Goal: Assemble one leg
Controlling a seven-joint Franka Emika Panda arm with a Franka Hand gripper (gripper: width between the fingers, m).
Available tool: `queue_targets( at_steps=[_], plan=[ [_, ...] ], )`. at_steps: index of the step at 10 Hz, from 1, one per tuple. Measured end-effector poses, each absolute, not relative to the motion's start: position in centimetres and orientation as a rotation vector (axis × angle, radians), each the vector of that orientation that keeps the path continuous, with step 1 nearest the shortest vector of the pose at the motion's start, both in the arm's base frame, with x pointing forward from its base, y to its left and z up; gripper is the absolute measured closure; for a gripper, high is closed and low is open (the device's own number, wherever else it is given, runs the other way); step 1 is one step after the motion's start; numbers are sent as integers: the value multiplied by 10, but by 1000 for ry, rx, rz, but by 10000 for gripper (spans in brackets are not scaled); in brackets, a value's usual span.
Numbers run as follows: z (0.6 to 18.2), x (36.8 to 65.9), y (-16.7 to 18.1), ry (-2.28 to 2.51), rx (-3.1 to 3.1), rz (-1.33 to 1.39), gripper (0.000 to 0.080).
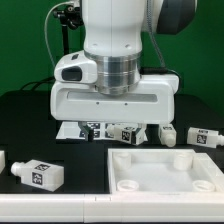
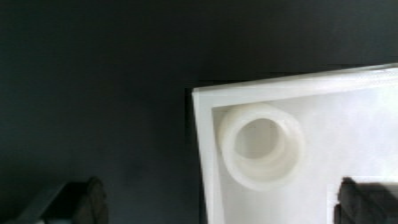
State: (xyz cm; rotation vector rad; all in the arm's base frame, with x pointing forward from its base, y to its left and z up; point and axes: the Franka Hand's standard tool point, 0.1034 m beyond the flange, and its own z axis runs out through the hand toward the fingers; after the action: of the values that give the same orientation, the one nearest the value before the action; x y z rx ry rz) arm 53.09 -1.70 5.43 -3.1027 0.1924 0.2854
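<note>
- The leg (image 1: 40, 175) is seen lying at the exterior frame's lower left, well apart from the panel (image 1: 165, 172) at lower right — a square grasp across its body is advised.
- The gripper (image 2: 222, 198) is pointed straight down at that frame's centre, jaws spread and empty; a corner socket (image 2: 267, 150) is seen below.

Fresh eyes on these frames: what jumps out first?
The open gripper and its bulky white arm fill the middle of the exterior view. The wrist view shows a corner of the white panel with a round socket below it. A tagged leg lies at the exterior view's left, apart from the panel.
</note>
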Motion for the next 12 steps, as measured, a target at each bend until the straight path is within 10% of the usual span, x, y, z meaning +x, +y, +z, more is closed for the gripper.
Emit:
queue_targets(
  at_steps=[12],
  plan=[
    [76,475,58,-645,-3200,234,151]
  ],
)
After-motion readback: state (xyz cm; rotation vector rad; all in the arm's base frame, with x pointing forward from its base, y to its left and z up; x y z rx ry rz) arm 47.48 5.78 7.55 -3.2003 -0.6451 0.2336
